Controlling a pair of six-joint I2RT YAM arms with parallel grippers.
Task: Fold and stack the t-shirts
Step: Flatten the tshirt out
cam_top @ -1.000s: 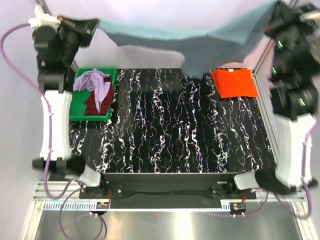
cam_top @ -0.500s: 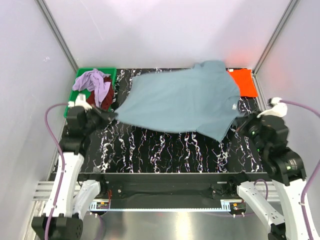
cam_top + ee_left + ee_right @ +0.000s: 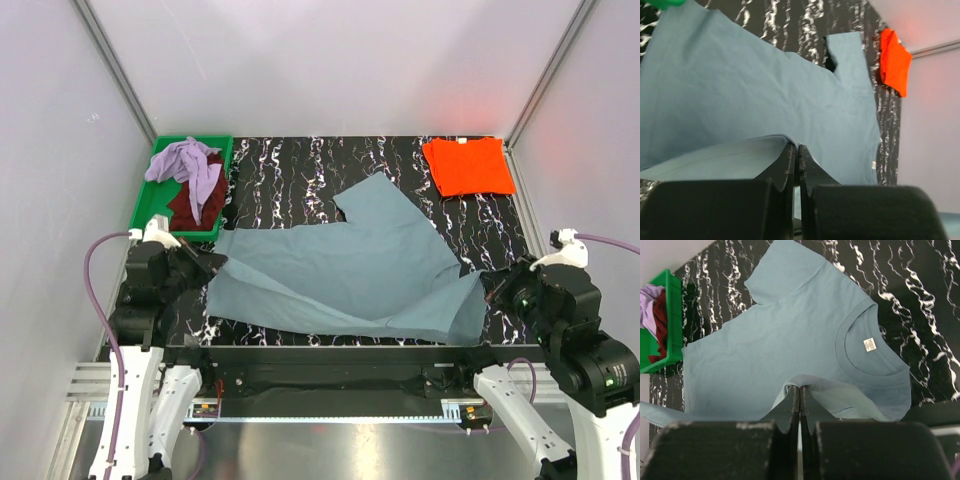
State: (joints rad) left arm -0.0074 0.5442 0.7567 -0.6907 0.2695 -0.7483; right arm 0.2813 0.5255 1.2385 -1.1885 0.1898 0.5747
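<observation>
we're in the spreading step here: the blue-grey t-shirt (image 3: pixel 340 270) lies mostly flat on the table (image 3: pixel 300 165), to the right of the green tray (image 3: pixel 190 141) and nearer the arm bases than it, with its near edge lifted and curling over. the left gripper (image 3: pixel 203 265) sits just on the near side of the tray, fingers pressed together and pinching the shirt's corner on that side; the left wrist view shows cloth caught between the closed tips. the right gripper (image 3: pixel 491 291) is well apart from the tray, across at the shirt's other near corner, jaws also shut on a fold of fabric. both arms are tucked back toward their bases, forearms reaching forward well above the table. the orange t-shirt (image 3: pixel 468 166) lies folded along the far edge, opposite the tray. inside the tray, the lavender t-shirt (image 3: pixel 185 160) and the maroon t-shirt (image 3: pixel 190 205) lie heaped and unfolded. next, i'd say, the held edge needs laying down smooth and taut, then both grips let go before the first fold. one shirt looks done, so it's early going.
</observation>
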